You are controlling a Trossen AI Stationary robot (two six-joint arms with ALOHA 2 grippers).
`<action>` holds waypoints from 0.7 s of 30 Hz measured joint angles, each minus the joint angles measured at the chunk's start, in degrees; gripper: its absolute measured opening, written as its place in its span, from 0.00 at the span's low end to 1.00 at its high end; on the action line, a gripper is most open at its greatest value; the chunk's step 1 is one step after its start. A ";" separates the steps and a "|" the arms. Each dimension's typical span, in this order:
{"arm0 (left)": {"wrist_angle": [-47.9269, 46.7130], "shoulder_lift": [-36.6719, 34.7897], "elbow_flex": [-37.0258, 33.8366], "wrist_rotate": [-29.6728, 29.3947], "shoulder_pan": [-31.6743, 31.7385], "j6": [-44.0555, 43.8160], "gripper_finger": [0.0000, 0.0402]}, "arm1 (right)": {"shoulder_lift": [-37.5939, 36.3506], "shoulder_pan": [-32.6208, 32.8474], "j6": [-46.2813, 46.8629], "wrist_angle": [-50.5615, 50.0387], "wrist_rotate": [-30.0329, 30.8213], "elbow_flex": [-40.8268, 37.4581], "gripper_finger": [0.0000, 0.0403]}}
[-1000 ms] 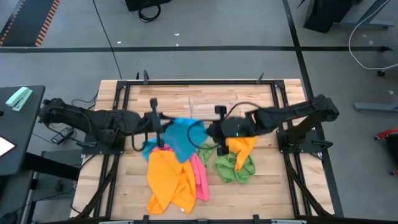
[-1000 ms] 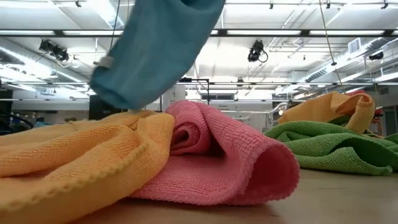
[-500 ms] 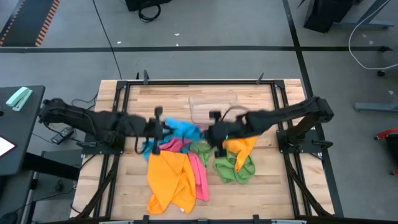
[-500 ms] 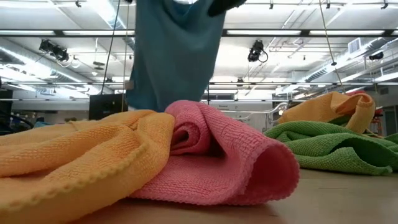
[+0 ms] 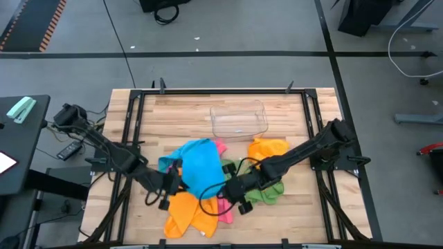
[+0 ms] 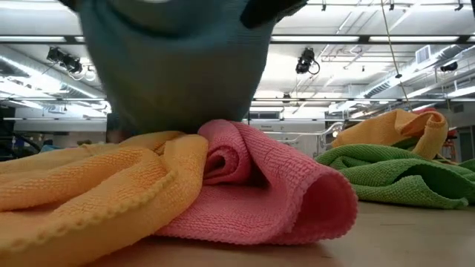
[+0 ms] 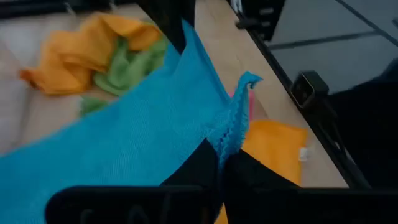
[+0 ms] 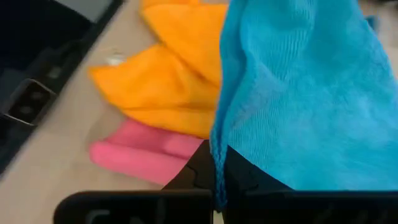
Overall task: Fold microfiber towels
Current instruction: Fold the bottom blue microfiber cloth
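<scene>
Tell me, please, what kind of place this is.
Probably a robotics lab or workshop hall. A wooden slatted table in a black metal frame stands on a grey concrete floor, and the low view shows a high ceiling with strip lights and hanging cameras.

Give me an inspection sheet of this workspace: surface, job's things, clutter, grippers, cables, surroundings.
Surface: wooden table, bare at its far end.
Job's things: blue towel held up, spread between both grippers; orange towel and pink towel under it; green towel and second orange towel toward the right side.
Clutter: clear plastic tray at the far middle.
Grippers: left gripper and right gripper each shut on an edge of the blue towel.
Cables: black loop on the floor.
Surroundings: grey floor, side table at left.
</scene>
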 joint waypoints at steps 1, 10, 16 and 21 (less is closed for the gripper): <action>0.75 1.52 0.00 0.00 -0.96 -0.35 0.04 | 0.94 0.22 0.12 0.03 -0.67 0.00 0.02; 7.78 12.79 -0.01 0.06 -6.63 -5.29 0.07 | 3.76 2.04 4.65 1.54 -10.98 0.00 0.02; 10.08 15.73 0.05 -1.14 -8.58 -6.00 0.04 | 3.08 2.74 4.58 1.16 -11.76 0.15 0.02; 5.75 15.18 0.01 -7.66 -8.47 -6.42 0.04 | 2.70 -1.11 3.52 -0.40 -8.01 0.10 0.02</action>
